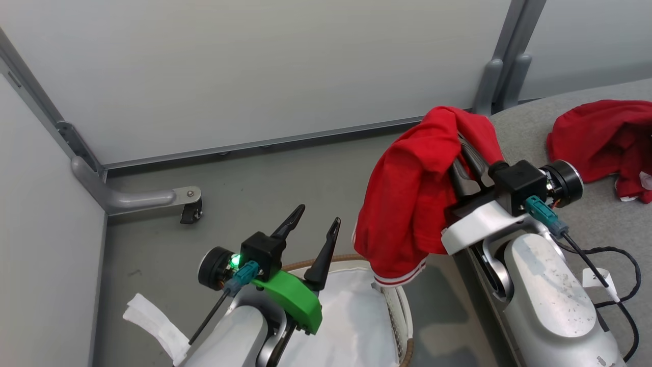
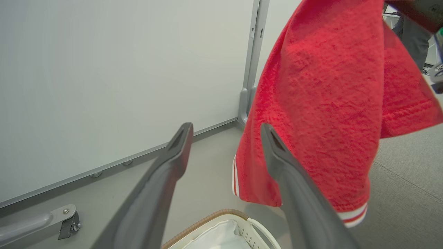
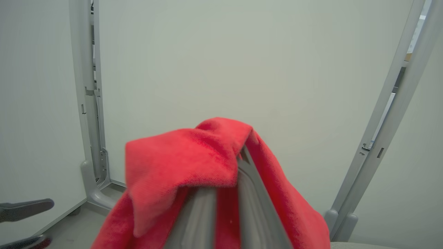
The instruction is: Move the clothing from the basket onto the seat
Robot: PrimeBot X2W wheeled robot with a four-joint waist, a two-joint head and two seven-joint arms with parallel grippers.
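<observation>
A red garment with white-striped hem (image 1: pixel 412 204) hangs from my right gripper (image 1: pixel 461 140), which is shut on its top fold, in the air between basket and seat. In the right wrist view the same garment (image 3: pixel 180 162) drapes over both fingers (image 3: pixel 249 193). It also fills the upper right of the left wrist view (image 2: pixel 328 103). A second red garment (image 1: pixel 606 137) lies crumpled on the grey seat (image 1: pixel 575 219) at the right. My left gripper (image 1: pixel 318 219) is open and holds nothing, above the white basket (image 1: pixel 402 311) with its cloth lining (image 1: pixel 346 316).
Pale partition walls (image 1: pixel 254 66) with grey metal posts (image 1: pixel 501 56) stand close behind. A bracket foot with a caster (image 1: pixel 188 204) rests on the grey floor at left. A black cable (image 1: pixel 621 275) runs along my right arm over the seat.
</observation>
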